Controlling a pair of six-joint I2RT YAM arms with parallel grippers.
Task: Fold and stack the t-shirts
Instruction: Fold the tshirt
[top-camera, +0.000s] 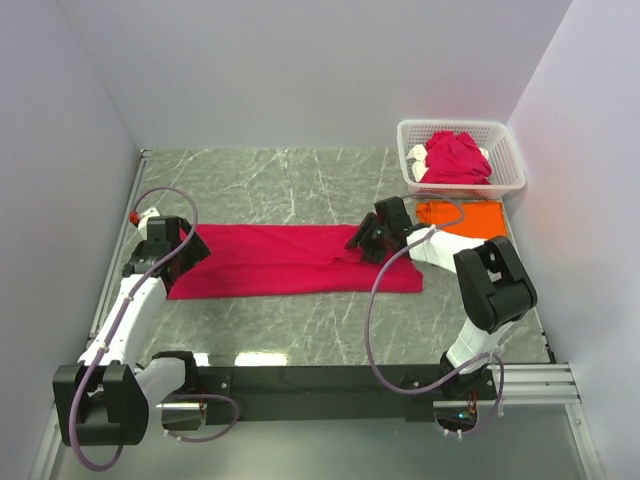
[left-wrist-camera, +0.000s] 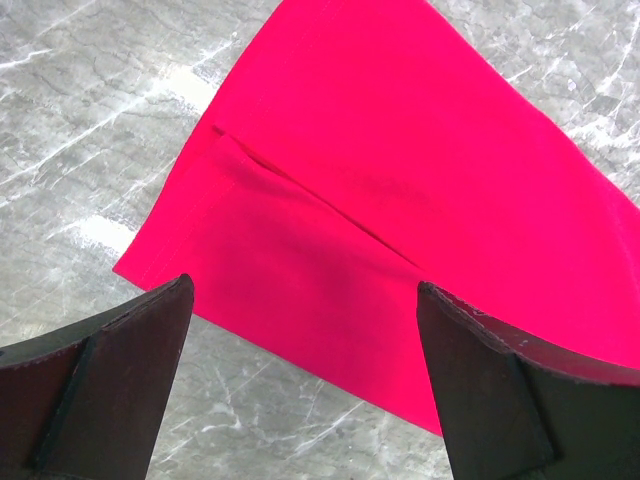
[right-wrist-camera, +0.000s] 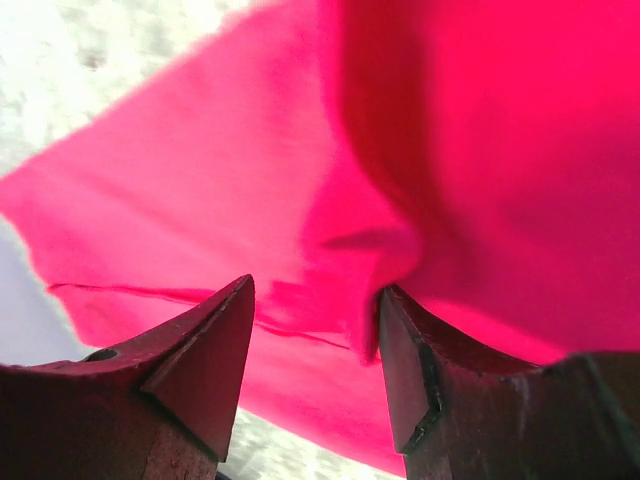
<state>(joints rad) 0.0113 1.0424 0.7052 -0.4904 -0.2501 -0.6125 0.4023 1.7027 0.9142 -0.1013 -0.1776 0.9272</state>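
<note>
A crimson-pink t-shirt (top-camera: 280, 262) lies folded into a long flat strip across the middle of the table. My left gripper (top-camera: 188, 252) is open just above the strip's left end. In the left wrist view (left-wrist-camera: 305, 288) its jaws stand wide apart over the shirt's (left-wrist-camera: 400, 150) corner and edge. My right gripper (top-camera: 360, 243) is low over the strip's right part. In the right wrist view (right-wrist-camera: 315, 290) it is open, with a raised ridge of the shirt's cloth (right-wrist-camera: 480, 150) against one fingertip (right-wrist-camera: 400, 330). An orange t-shirt (top-camera: 465, 217) lies folded flat at the back right.
A white lattice basket (top-camera: 505, 150) stands in the back right corner with more crimson-pink shirts (top-camera: 455, 155) bunched in it. Grey walls close in the marble table (top-camera: 270, 180) on the left, back and right. A black rail (top-camera: 330, 378) runs along the near edge.
</note>
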